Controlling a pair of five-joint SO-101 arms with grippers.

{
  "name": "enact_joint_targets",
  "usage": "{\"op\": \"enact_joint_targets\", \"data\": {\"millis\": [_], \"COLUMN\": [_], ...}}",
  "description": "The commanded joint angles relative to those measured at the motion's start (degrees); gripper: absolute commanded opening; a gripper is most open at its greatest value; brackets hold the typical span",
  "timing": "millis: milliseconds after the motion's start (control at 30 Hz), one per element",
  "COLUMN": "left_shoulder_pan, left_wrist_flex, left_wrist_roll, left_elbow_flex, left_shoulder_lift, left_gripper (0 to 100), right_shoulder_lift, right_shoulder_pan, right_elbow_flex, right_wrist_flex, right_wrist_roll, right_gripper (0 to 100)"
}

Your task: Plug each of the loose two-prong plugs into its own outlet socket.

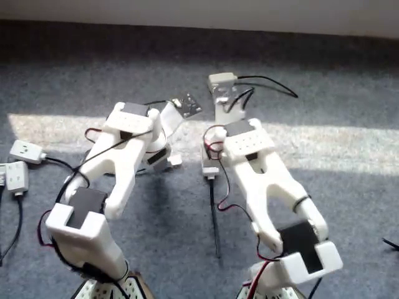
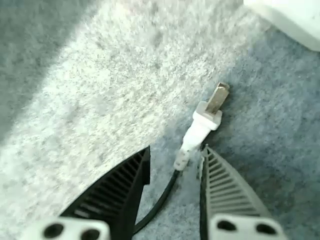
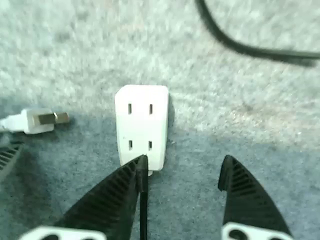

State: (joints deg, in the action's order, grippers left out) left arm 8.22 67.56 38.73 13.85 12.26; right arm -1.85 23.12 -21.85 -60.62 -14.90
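Outlet block [image 3: 141, 122] btm end hidden behind right gripper [image 3: 185, 164] finger.

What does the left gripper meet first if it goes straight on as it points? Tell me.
Probably the white two-prong plug, lying on the carpet just ahead of the left gripper, its cable end between the open fingers. Height above the carpet is unclear, so it could touch carpet first.
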Motion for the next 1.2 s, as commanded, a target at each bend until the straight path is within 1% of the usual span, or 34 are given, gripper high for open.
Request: {"op": "enact_joint_targets", "data": {"millis": [0,300,367,500,567,633,733,800,900,933,1067,1167], "left_shoulder_pan": [1.5,1.5,1.5,1.5,1.6,1.6,2.4,3.1,3.6,4.3,7.3,10.6], "left_wrist_flex": [-1.1,-0.9,-0.9,-1.1,-1.1,-1.2,-2.2,-2.1,-2.2,-2.2,-2.3,-4.7], "left_wrist_roll": [0.4,0.3,0.3,0.3,0.3,-1.2,-6.4,-7.6,-7.6,-7.6,-7.7,-7.8], "left_elbow_flex": [0.7,0.7,0.7,0.7,0.7,0.7,0.7,0.8,1.7,1.9,1.7,1.7], "left_shoulder_lift": [-0.7,-0.7,-0.7,-0.7,-0.7,-0.7,-0.7,-0.7,-0.7,-0.7,-0.7,-1.2], "left_gripper": [17,17,17,17,17,17,16,11,1,0,2,2], "right_shoulder_lift": [-5.9,-6.5,-6.5,-5.9,-5.7,-4.9,-2.7,-0.7,2.0,2.7,4.2,4.3], "right_shoulder_pan": [-2.5,-3.9,-6.1,-13.2,-16.3,-18.7,-19.1,-19.0,-18.9,-18.9,-18.9,-19.2], "right_elbow_flex": [-1.8,-4.4,-4.4,-4.4,-6.3,-10.2,-15.4,-17.7,-16.8,-16.2,-15.3,-15.3], "right_wrist_flex": [2.9,3.6,3.6,4.2,7.5,13.8,24.6,28.7,29.2,29.1,29.1,29.1], "right_wrist_roll": [1.3,1.8,1.7,1.2,-1.8,-3.8,-4.5,-4.5,-4.5,-4.5,-4.5,-4.6], "right_gripper": [23.5,23.5,23.5,23.5,23.5,23.5,23.5,23.5,23.5,23.5,23.5,23.5]}}
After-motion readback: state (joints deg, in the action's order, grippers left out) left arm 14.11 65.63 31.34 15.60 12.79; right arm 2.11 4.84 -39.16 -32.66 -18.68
